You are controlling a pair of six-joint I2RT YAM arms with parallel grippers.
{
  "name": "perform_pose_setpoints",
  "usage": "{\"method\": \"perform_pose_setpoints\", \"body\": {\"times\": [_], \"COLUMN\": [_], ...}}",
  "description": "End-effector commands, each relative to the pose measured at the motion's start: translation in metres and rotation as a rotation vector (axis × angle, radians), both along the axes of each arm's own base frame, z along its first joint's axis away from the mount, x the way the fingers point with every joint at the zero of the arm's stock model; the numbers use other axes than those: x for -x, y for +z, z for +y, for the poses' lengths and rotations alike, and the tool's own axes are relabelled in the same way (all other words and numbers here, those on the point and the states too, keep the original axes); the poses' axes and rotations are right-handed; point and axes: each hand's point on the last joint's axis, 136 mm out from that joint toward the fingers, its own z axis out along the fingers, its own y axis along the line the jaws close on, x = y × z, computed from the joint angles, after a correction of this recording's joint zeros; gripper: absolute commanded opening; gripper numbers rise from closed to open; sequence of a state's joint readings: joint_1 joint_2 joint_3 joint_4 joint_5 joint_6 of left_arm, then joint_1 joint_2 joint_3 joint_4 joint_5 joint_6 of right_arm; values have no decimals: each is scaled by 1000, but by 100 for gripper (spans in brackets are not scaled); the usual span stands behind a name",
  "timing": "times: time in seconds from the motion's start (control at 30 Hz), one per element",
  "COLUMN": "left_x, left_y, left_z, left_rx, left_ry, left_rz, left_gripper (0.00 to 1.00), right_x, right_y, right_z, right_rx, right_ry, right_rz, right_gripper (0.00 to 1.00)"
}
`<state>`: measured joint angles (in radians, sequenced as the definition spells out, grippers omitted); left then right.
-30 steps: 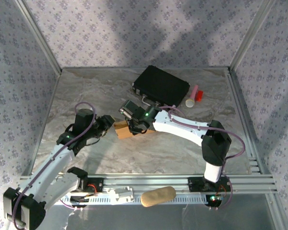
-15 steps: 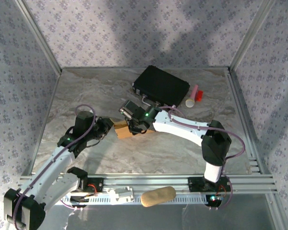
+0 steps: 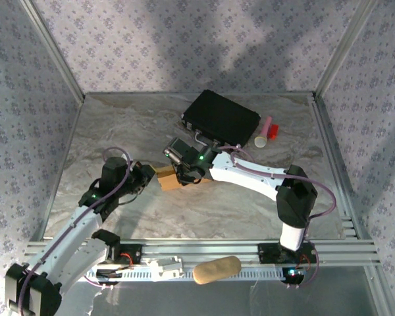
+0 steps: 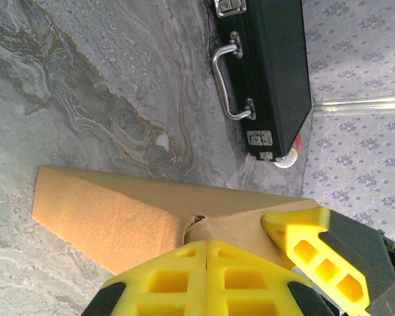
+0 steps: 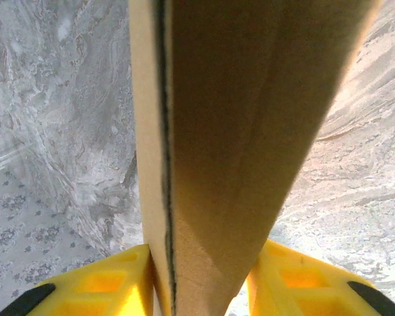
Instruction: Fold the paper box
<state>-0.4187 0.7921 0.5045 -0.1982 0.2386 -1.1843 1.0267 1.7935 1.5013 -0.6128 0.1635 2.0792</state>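
Nearest to me, a tan rounded object [image 3: 217,269] is lying on the rail in front of the arm bases. Past it, both arms are reaching toward the middle of the marbled table [image 3: 250,204] and meeting at the paper box [image 3: 167,179], which is sitting between the two grippers.

I am watching the left gripper [image 3: 149,176] come at the box from the left. In its wrist view the left gripper [image 4: 240,232] is closed down tight, its yellow fingers [image 4: 204,276] pinching a thin cardboard flap of the paper box [image 4: 112,210], whose long panel is stretching away over the table.

The right gripper [image 3: 184,174] is coming at the box from the right. In its own view the right gripper [image 5: 201,280] is standing partly open, with the paper box [image 5: 230,131] running edge-on between its fingers [image 5: 105,286], both of which are lying against the box's sides.

Farther back, the black case [image 3: 222,117] is lying flat, its metal handle [image 4: 227,82] facing the box. Just right of it are resting a white cylinder [image 3: 260,141] and a pink and red item [image 3: 270,130].
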Motion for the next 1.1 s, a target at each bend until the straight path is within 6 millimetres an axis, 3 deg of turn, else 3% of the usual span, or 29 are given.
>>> {"method": "perform_pose_setpoints", "body": {"times": [0.0, 0.17, 0.4, 0.67, 1.07], "left_x": [17, 17, 13, 6, 1], "left_y": [-31, -25, 18, 40, 13], "left_z": [11, 15, 15, 7, -5], "left_rx": [-99, -146, -114, -49, -28], "left_ry": [-13, -20, -6, -5, -42], "left_rz": [104, 99, 19, -13, 50], "left_gripper": [0, 1, 39, 50, 40], "right_x": [9, 9, 9, 7, 7], "right_y": [-27, -27, -28, -28, -28], "right_z": [-16, -17, -17, -16, -15], "right_rx": [-29, -27, -28, -32, -33], "right_ry": [-251, -250, -250, -247, -245], "right_rz": [162, 159, 161, 159, 159], "right_gripper": [41, 42, 42, 41, 41]}}
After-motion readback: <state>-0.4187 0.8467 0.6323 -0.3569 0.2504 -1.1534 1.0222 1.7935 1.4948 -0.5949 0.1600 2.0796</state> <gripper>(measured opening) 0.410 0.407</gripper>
